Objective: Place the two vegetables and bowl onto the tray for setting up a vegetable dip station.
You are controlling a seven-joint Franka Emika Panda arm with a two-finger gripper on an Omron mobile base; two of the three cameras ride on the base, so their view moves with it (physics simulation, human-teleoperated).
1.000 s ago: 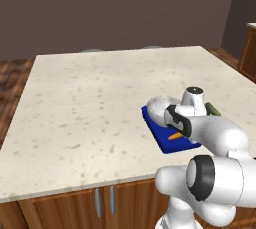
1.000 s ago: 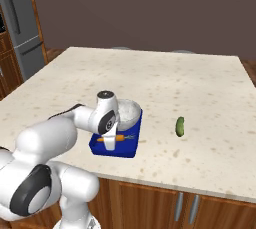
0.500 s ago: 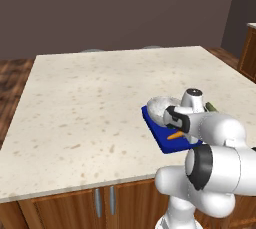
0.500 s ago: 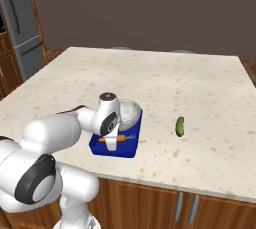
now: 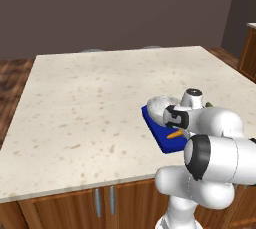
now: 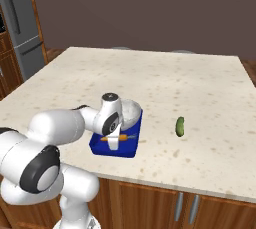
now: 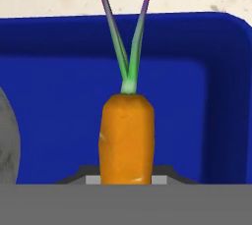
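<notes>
Pale speckled stone covers the kitchen island (image 6: 200,88), with wood cabinets below and a dark wall behind. Small orange carrot with green top (image 7: 127,135): seen from the hand camera, it stands between the two finger tips over the floor of the flat deep blue rectangular tray (image 7: 59,101), leaves toward 12 o'clock. Two-finger gripper (image 6: 113,142): low over the tray, apparently closed on the carrot, though contact at the tips is cut off from sight. Round whitish-grey speckled bowl (image 6: 131,111): already on the tray, at 1 o'clock from the carrot in the right base view. Small dark green cucumber-like vegetable (image 6: 180,126): on the bare stone at 3 o'clock from the tray, well apart. Judged step: setting down the carrot. Next move probably calls for release, a lift, then a reach toward 3 o'clock.
</notes>
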